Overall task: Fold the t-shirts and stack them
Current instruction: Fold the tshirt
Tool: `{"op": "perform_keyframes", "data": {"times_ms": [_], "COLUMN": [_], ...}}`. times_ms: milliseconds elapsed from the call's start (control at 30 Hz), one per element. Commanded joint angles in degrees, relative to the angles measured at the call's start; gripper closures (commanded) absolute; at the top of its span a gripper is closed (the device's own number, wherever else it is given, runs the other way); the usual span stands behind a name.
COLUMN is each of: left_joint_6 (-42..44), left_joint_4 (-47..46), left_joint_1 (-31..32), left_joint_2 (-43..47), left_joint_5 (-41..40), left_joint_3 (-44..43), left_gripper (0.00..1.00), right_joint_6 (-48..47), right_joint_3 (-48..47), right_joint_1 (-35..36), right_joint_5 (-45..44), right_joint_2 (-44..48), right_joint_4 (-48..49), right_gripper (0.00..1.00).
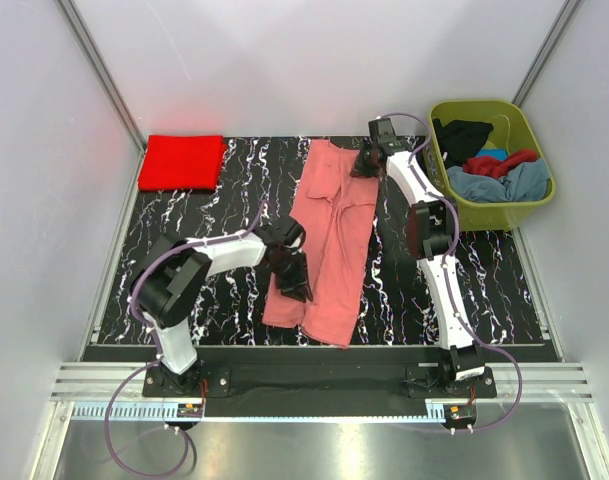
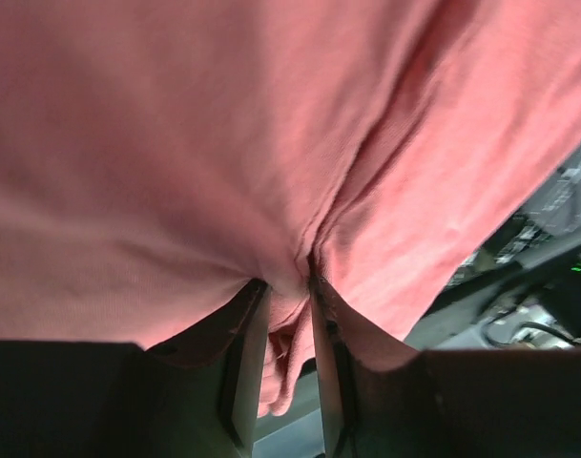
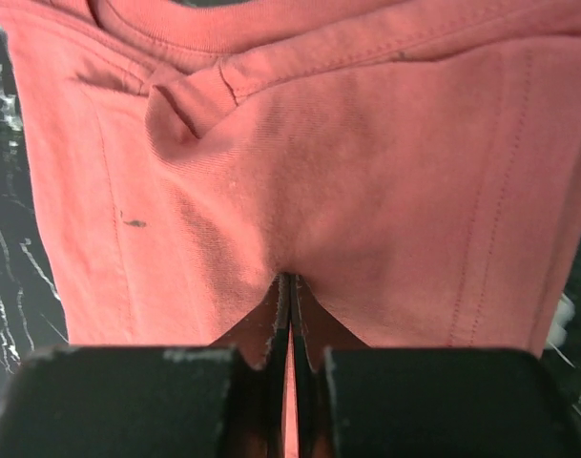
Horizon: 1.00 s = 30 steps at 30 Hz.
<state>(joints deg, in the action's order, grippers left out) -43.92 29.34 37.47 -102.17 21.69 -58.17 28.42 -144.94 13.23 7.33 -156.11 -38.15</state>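
Plainly, the left gripper (image 2: 288, 310) is pinched on a tuck of the pink shirt (image 1: 329, 235) near its hem end, with cloth bunched between the jaws. The right gripper (image 3: 290, 301) is closed tight on the cloth at the collar end. Gripping both ends at once, I judge, keeps the length under control so the next fold lands straight rather than skewed. The shirt lies lengthwise down the middle of the table (image 1: 484, 290), already narrowed, collar farthest from the bases. A red shirt (image 1: 181, 162) sits folded at the far left corner, likely the base of the stack. Other shirts (image 1: 499, 180) lie crumpled in the tub (image 1: 532, 128) at the far right, well apart.
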Motion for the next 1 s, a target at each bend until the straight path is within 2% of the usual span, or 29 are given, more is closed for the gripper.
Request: {"op": "perform_keyframes", "data": {"times_ms": [0,200,333,567,767,967], "left_joint_6": [-4.3,-6.2,-7.6,-3.0,0.5,2.4], "left_joint_4": [-5.6,-6.4,-6.4,-3.8,3.4,6.9], "left_joint_1": [2.1,3.3,3.3,3.7,4.1,4.0], "left_joint_2": [-4.7,-7.4,-7.6,-6.8,2.8,12.2], "left_joint_5": [0.5,1.0,1.7,0.6,-1.5,-1.5], "left_joint_3": [-1.6,-4.8,-5.0,-12.0,-14.3,-8.6], "left_gripper": [0.69,0.69,0.68,0.64,0.63,0.63], "right_joint_6": [-2.3,-3.0,-2.1,-1.2,-1.4,-2.7], "right_joint_3": [-4.6,-9.2,-13.1,-14.5,-10.4,-7.4], "right_joint_1": [1.5,2.0,1.8,1.2,0.7,0.4], "right_joint_5": [2.5,10.2,11.7,12.8,12.1,11.4], "right_joint_2": [-4.5,-7.8,-10.1,-10.6,-2.3,7.9], "right_joint_4": [-0.8,3.1,4.6,6.8,5.5,-5.6], "right_gripper": [0.95,0.91,0.90,0.86,0.85,0.82]}}
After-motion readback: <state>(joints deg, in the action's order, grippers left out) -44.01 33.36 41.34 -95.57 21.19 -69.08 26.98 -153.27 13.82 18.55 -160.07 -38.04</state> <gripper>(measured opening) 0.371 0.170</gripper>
